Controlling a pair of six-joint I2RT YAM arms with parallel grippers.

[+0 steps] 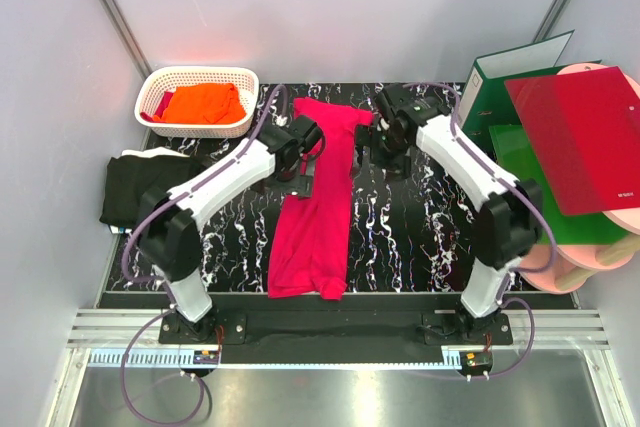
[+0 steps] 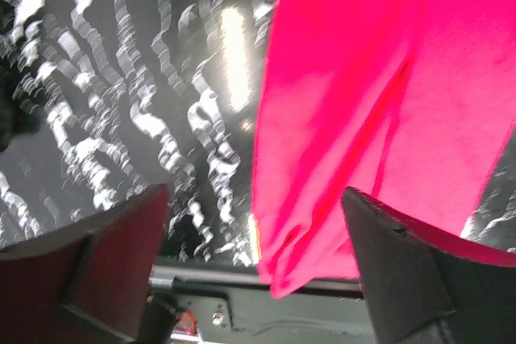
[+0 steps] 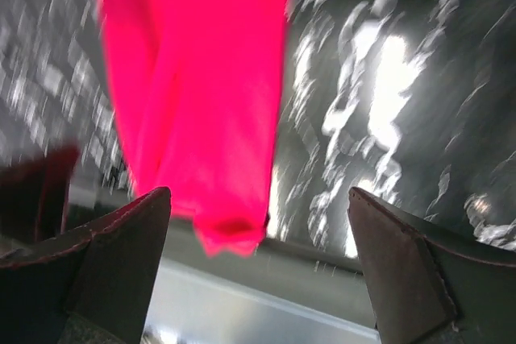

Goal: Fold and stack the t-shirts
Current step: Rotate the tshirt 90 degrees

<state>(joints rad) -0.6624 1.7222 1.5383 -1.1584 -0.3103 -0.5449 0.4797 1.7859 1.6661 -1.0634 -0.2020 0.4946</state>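
At the near edge of the black marbled table (image 1: 420,237) lies the hem of the crimson-pink t-shirt (image 1: 318,217), folded into a long narrow strip that runs straight away towards the far side, its sleeves spread at the far end. The left gripper (image 2: 254,195) hovers at the strip's left edge, its fingers (image 2: 105,263) spread wide with nothing between them. The right gripper (image 3: 258,195) hangs just beside the right sleeve, its fingers (image 3: 411,263) likewise apart and empty. Left of the left arm, a black t-shirt (image 1: 140,187) lies folded on the table's left edge. Beyond it, in the far left corner, an orange t-shirt (image 1: 203,104) lies crumpled inside a white lattice basket (image 1: 200,75). On the far right a red folder (image 1: 580,137) rests tilted over green ones.
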